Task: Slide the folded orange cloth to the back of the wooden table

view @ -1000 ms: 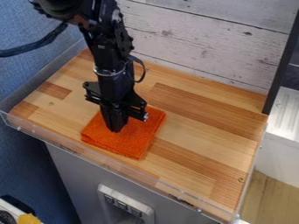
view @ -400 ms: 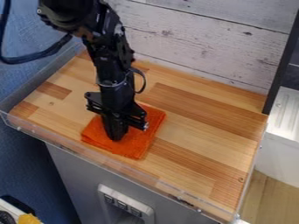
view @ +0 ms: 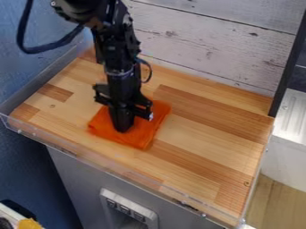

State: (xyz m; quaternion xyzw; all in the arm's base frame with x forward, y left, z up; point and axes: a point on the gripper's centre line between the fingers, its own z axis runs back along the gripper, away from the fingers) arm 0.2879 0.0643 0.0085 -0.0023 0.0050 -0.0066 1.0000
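Item: one orange cloth [view: 142, 135], lying on the wooden counter [view: 206, 134], in front of the whitewashed plank wall [view: 206, 44] and now nearer to it, its near corner having slid wallward since the last frames. Item: one black pincer [view: 122, 129], low at the cloth and shifted wallward along with it; whether apart, together or clamped on fabric, cannot tell. Remark: cloth and pincer having travelled together, the cloth is judged dragged across the surface, not lifted clear.

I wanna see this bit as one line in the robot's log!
pincer: pointing down, at the orange cloth | cloth: on the wooden counter | behind: whitish plank wall
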